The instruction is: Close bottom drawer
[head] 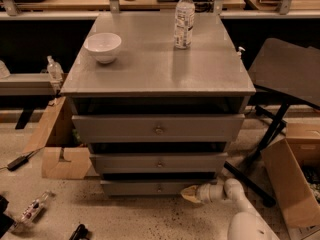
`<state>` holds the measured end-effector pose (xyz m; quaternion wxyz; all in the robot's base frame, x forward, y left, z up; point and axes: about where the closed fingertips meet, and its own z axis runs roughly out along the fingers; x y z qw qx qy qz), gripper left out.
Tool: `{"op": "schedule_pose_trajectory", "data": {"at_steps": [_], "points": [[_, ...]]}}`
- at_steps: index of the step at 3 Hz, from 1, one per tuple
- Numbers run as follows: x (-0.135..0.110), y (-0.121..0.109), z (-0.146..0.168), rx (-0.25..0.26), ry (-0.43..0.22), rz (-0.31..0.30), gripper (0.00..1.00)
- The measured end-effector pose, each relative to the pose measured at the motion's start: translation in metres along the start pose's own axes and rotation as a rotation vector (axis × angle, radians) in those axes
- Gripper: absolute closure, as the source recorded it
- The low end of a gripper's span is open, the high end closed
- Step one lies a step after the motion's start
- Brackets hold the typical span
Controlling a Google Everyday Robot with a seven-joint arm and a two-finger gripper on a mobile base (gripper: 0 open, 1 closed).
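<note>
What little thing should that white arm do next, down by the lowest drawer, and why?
Probably a short, straight push inward against the drawer front. The end effector sits low at the right end of the bottom drawer, to the right of its knob, apparently at the front panel. The drawer seems to stand slightly out from the cabinet, so pressing there should slide it shut.

Cabinet top (150, 71): two items, well apart.
White bowl (103, 46) upright at left rear; capped clear bottle (184, 19) upright at right rear. Gripper (191, 194) low near the floor (125, 219), just beside the bottom drawer (140, 188).
</note>
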<state>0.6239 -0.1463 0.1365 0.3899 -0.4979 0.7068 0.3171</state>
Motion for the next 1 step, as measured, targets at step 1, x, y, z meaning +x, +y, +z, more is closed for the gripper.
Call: {"op": "schedule_pose_trajectory", "data": {"at_steps": [1], "points": [[0.0000,0.0000,0.0000,0.000,0.000,0.000,1.00]]}}
